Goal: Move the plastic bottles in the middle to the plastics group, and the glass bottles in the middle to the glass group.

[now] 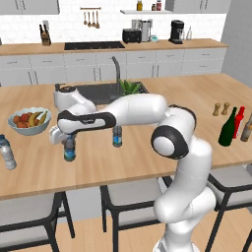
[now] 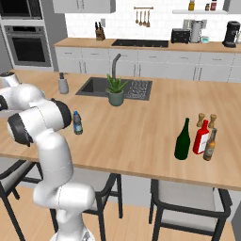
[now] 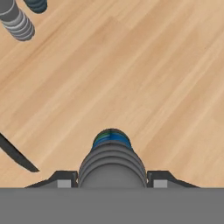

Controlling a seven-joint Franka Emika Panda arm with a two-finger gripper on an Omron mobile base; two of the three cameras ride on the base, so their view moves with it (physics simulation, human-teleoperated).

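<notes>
Two small plastic bottles showed left of centre in the left base view: one (image 1: 70,149) sat clamped between the gripper (image 1: 69,142) fingers, the other (image 1: 117,136) just right. Far right stood the green glass bottle (image 1: 228,127), beside the red bottle (image 1: 239,121); the clear water bottle (image 1: 7,152) stood at the left edge.

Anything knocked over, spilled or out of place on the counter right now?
Nothing stands out. Every bottle is upright: the green bottle stands beside the red bottle and the brown bottle; one small plastic bottle sits between the fingers of the hand, the other stands nearby. No spills.
</notes>
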